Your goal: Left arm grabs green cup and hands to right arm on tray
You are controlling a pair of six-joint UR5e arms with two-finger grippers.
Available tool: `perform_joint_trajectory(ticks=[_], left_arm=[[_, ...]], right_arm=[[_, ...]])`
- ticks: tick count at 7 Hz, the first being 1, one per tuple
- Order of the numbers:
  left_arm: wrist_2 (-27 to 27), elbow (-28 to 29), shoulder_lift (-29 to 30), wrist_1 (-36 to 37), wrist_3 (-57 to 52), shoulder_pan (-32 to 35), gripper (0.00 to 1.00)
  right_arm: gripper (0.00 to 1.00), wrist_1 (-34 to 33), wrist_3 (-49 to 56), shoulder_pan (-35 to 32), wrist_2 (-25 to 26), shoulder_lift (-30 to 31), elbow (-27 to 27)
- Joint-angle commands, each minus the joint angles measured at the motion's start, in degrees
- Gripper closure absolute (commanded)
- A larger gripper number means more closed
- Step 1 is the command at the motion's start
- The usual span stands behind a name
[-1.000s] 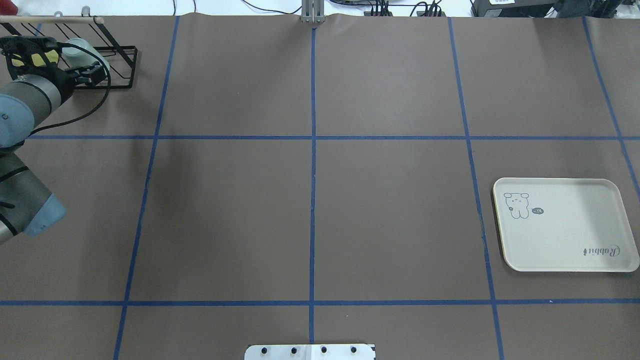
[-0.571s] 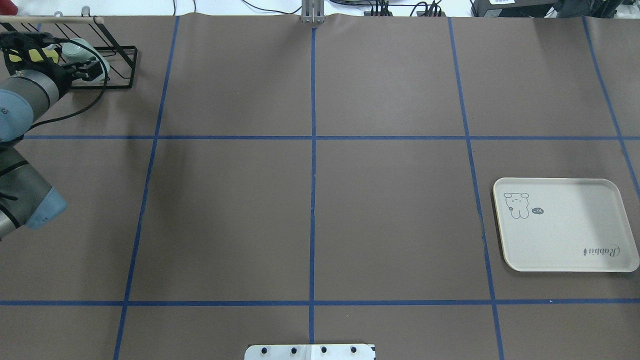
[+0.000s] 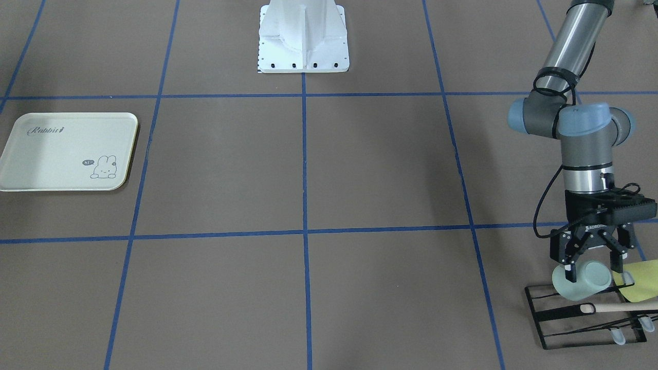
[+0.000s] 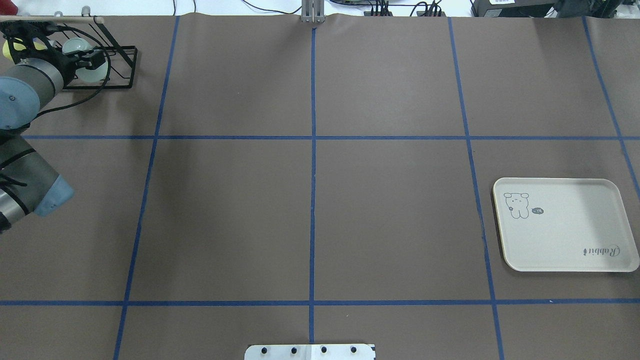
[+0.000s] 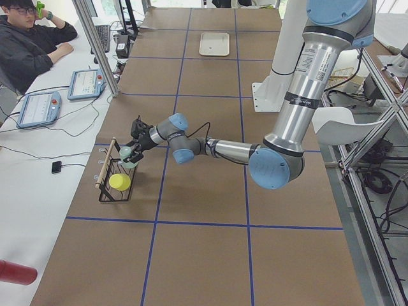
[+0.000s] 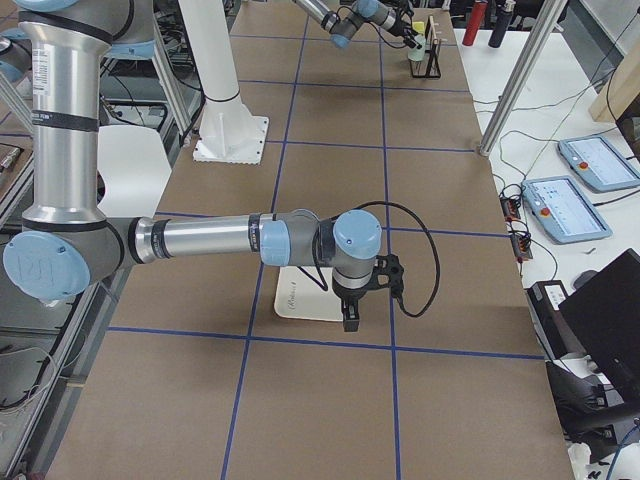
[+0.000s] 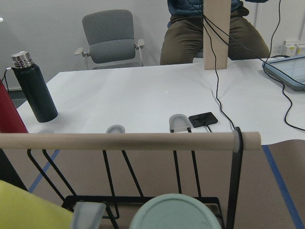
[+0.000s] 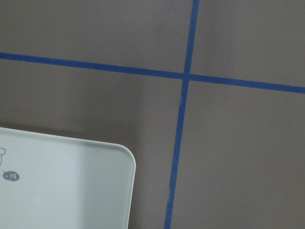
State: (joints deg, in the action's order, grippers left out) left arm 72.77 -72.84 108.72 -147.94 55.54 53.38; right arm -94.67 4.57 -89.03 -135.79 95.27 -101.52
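Observation:
The pale mint-green cup (image 3: 583, 283) lies on its side on the black wire rack (image 3: 565, 313) at the table's far left corner. My left gripper (image 3: 592, 273) hangs over it, jaws spread, one finger on each side of the cup; I cannot tell whether they touch it. The cup's round end fills the bottom of the left wrist view (image 7: 174, 214). The cream tray (image 4: 565, 225) lies on the right side. My right gripper (image 6: 350, 315) hovers over the tray's corner (image 8: 62, 181); it is open.
A yellow-green cup (image 3: 642, 283) lies on the rack right beside the green one. A wooden dowel (image 7: 128, 141) runs along the rack's top. A dark bottle (image 7: 33, 88) stands on the white bench behind. An operator (image 5: 29, 41) sits there.
My left arm has reached further toward the rack, and its gripper now straddles the green cup. The tray has not moved.

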Motion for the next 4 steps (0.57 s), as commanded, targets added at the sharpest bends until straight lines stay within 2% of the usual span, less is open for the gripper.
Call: perform_joint_trajectory(ticks=[1,4], left_arm=[[0.09,1.73,1.23,-0.59,0.09,0.15,0.0],[0.09,3.76,1.58,-2.97,0.18,0.23,0.09]], right_arm=[[0.01,0.01,0.0,0.0,0.0,0.0,0.01],[0.01,0.1,0.09,0.0,0.0,0.0,-0.08]])
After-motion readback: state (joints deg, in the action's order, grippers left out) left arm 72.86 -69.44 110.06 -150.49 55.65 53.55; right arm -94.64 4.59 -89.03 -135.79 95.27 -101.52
